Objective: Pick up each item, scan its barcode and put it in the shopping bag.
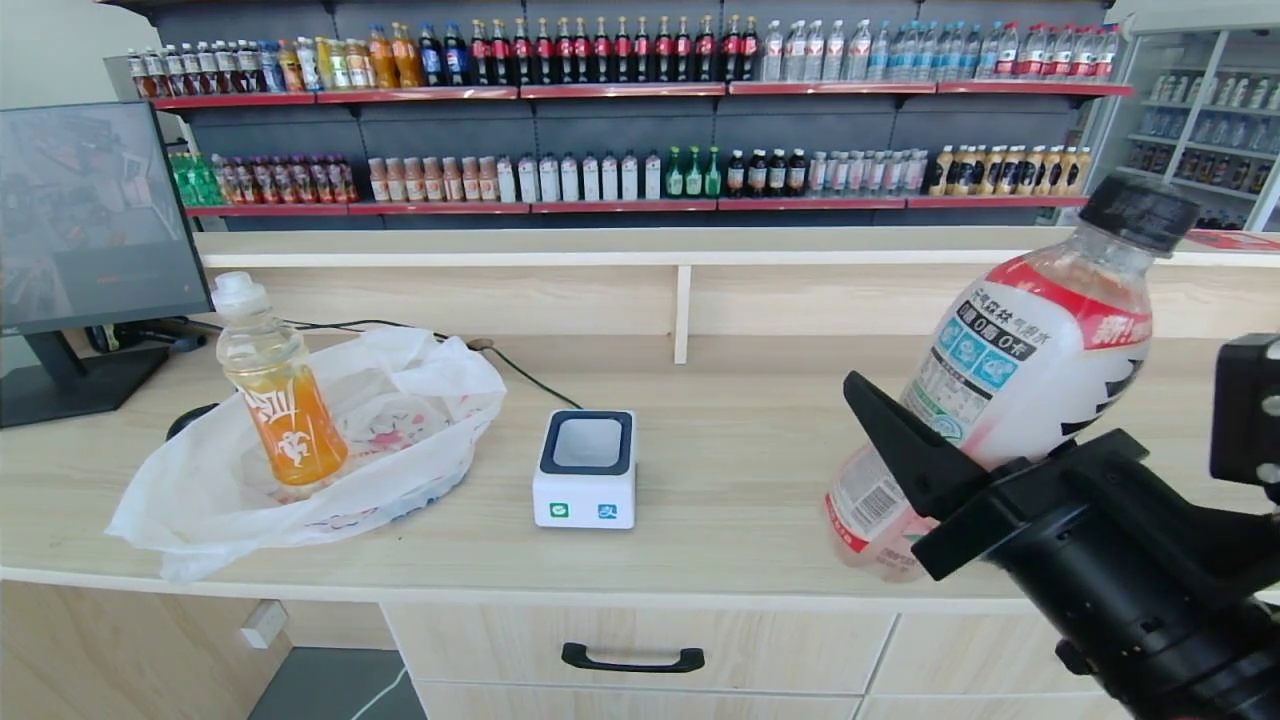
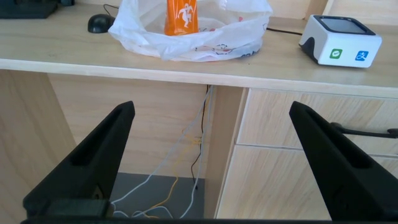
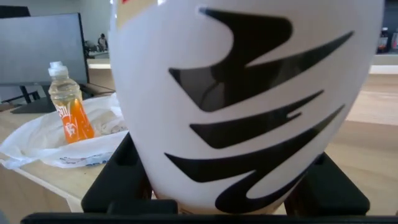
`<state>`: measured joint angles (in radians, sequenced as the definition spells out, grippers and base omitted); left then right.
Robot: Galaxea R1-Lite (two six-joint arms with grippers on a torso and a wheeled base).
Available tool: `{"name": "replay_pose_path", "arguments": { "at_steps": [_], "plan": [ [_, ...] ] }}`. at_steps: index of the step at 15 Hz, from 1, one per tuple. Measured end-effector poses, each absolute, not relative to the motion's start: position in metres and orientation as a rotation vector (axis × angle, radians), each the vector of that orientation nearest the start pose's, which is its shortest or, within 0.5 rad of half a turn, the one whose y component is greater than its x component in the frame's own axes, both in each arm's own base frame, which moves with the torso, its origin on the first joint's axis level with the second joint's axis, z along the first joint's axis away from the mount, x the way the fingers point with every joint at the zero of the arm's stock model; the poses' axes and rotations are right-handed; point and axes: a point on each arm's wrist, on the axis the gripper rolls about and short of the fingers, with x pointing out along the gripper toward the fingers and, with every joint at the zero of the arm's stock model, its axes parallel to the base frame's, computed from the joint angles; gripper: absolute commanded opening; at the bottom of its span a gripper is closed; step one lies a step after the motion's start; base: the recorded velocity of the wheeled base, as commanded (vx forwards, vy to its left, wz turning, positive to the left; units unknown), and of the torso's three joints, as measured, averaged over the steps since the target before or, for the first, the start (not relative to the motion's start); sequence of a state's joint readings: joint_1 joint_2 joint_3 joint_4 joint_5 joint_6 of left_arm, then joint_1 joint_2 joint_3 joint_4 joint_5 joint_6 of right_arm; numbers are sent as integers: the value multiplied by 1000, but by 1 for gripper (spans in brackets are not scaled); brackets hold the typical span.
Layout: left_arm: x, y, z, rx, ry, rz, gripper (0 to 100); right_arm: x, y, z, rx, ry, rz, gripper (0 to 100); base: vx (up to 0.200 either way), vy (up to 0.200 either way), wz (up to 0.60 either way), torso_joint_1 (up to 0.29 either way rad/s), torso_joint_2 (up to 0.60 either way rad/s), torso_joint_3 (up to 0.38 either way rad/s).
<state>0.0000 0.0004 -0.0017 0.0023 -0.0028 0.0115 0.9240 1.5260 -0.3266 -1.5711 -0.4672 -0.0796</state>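
While the right gripper (image 1: 958,445) clasps the bottle (image 1: 1035,350) mid-body, tilted over the worktop's (image 1: 730,470) front right edge, it seems slick, thin-walled and squashy; the left gripper (image 2: 211,112) hangs spread.

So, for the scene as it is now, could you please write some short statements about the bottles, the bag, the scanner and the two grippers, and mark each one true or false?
1. The right gripper is shut on the tilted pale pink plastic bottle with a black cap. True.
2. The orange drink bottle with a white cap lies flat on bare wood. False: it stands upright in the white plastic shopping bag.
3. The left gripper is open and holds nothing. True.
4. The white square scanner box sits inside the bag. False: it stands on the light wooden counter, beside the bag.
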Motion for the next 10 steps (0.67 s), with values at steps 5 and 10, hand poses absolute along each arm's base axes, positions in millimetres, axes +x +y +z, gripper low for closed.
{"name": "replay_pose_path", "arguments": {
  "at_steps": [5, 10],
  "plan": [
    [-23, 0, 76, 11, 0, -3, 100, 128, 170, 216, 331, -337, 652, 0, 0, 0, 0, 0, 0, 0],
    [-23, 0, 76, 11, 1, -3, 100, 119, 180, 213, 492, -252, 859, 0, 0, 0, 0, 0, 0, 0]
  ]
}}
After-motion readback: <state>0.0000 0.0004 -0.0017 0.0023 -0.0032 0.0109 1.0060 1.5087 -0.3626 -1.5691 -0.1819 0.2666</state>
